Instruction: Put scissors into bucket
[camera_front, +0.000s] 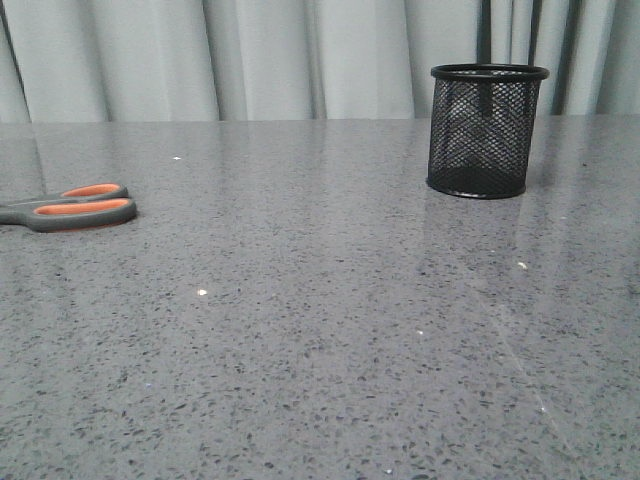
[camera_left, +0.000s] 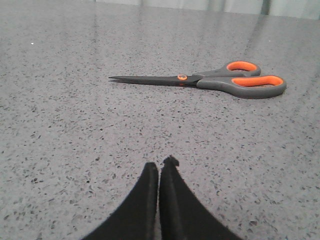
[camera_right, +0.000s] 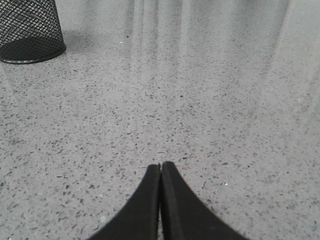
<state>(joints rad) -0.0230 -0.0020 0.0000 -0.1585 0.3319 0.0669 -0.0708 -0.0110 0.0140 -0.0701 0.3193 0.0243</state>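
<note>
Since the scissors (camera_left: 210, 81) lie flat, well apart from the bucket (camera_front: 487, 131), the left gripper (camera_left: 160, 167), fingers pressed together, should spread before straddling the handles.

Speckled grey table (camera_front: 320, 350); pale curtain (camera_front: 300, 60) behind.

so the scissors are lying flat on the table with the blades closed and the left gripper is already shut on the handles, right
Not quite. The scissors do lie flat on the table with the blades closed, but the left gripper is shut on nothing: the left wrist view shows its fingertips pressed together, short of the scissors and apart from them.
</note>
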